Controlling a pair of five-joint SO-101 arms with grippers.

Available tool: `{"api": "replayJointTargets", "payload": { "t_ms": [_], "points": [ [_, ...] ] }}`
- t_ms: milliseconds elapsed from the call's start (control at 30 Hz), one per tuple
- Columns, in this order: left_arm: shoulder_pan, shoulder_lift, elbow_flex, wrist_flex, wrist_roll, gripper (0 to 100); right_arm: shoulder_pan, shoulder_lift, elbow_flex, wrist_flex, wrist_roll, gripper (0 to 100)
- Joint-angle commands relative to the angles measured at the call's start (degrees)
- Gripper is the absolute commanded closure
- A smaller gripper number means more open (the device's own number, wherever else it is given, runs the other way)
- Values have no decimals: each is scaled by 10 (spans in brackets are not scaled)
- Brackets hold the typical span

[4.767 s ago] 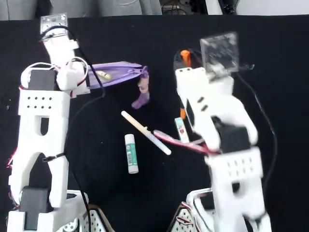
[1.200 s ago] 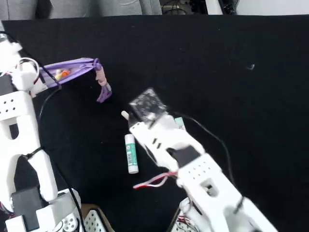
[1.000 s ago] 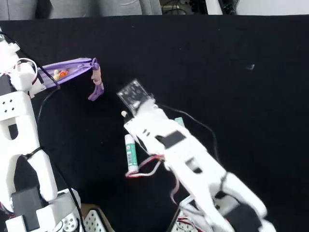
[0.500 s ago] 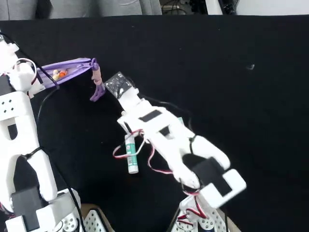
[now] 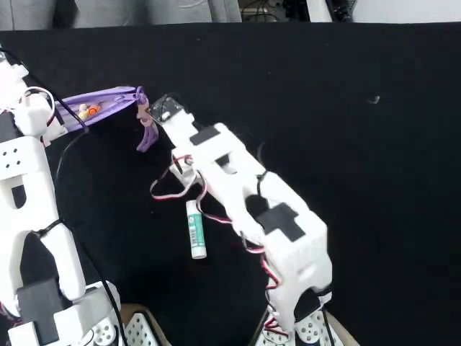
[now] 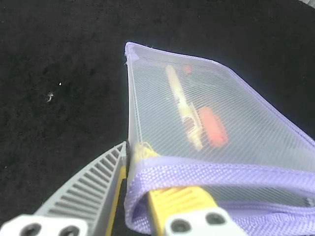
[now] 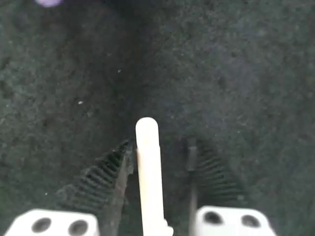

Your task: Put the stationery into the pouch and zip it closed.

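While the left claw (image 6: 135,169) clamps the pouch (image 6: 211,123) — sheer, purple-edged — the right claw (image 7: 160,145) is closing on a cream stick (image 7: 148,169).

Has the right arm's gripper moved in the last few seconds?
Yes. The right gripper swung leftward from right of the glue stick down to the cream stick.

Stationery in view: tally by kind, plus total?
glue stick, on table: 1
cream stick, on table: 1
yellow pen, in pouch: 1
orange piece, in pouch: 1
Total: 4
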Motion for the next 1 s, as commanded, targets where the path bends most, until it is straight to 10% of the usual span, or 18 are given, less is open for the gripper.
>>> {"api": "replayJointTargets", "payload": {
  "t_ms": [0,467,967],
  "points": [
    [-3,-4,-32,-12,-3,971,-5,44,-99,76,0,952],
    [-3,-5,-34,-10,-2,971,43,138,-257,206,5,987],
    [51,-11,-51,21,-2,971,114,-248,-57,140,4,987]
  ]
}}
